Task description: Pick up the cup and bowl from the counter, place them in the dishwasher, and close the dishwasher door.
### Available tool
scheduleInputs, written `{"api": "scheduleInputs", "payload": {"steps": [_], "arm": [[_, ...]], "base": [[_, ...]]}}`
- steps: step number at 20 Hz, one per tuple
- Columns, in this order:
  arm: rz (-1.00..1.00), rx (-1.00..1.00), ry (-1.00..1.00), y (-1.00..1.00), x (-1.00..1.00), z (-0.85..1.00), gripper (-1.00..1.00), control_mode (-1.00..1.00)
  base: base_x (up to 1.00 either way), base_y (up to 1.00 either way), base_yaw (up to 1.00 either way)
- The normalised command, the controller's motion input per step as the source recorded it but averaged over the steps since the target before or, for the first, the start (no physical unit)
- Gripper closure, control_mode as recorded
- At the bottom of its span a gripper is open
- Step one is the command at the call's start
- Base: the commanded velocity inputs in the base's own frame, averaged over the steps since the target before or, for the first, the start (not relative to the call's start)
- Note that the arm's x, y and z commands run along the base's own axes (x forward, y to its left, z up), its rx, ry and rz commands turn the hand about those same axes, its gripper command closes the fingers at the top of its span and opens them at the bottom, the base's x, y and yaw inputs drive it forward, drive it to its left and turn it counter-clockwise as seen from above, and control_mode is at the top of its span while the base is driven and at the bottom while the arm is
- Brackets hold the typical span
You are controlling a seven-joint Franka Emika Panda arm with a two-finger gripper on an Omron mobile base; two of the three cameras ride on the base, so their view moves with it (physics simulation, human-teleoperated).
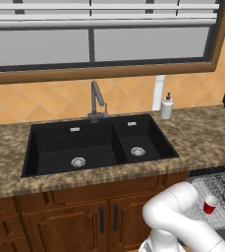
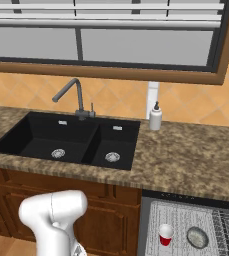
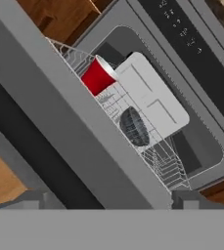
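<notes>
Red tapered cup (image 2: 165, 234) (white rim), round grey-blue bowl (image 2: 197, 237), wire rack (image 2: 181, 220)

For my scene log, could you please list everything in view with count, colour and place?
cup: one, red with white rim, on the dishwasher rack
bowl: one, grey-blue, on the rack right of the cup
dishwasher: one, grey, door open, below the counter
counter: one, speckled brown granite, around the sink
sink: one, black double basin
faucet: one, grey, behind the sink
soap bottle: one, white, on the counter by the wall
cabinets: brown wood, under the counter
arm: one, white, foreground
</notes>
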Motion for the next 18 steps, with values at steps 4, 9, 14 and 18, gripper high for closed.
{"api": "scheduleInputs", "payload": {"steps": [4, 9, 14, 18], "arm": [[0.0, 0.0, -0.05, -0.02, 0.06, -0.98, -1.0, -1.0], [0.0, 0.0, -0.29, 0.06, 0.08, -0.52, -1.0, -1.0], [0.0, 0.02, -0.42, 0.12, 0.47, -0.32, -1.0, -1.0], [0.0, 0.04, -0.41, 0.17, 0.57, -0.2, -1.0, -1.0]], "base": [[0.0, 0.0, 0.0], [0.0, 0.0, 0.0], [0.0, 0.0, 0.0], [0.0, 0.0, 0.0]]}}
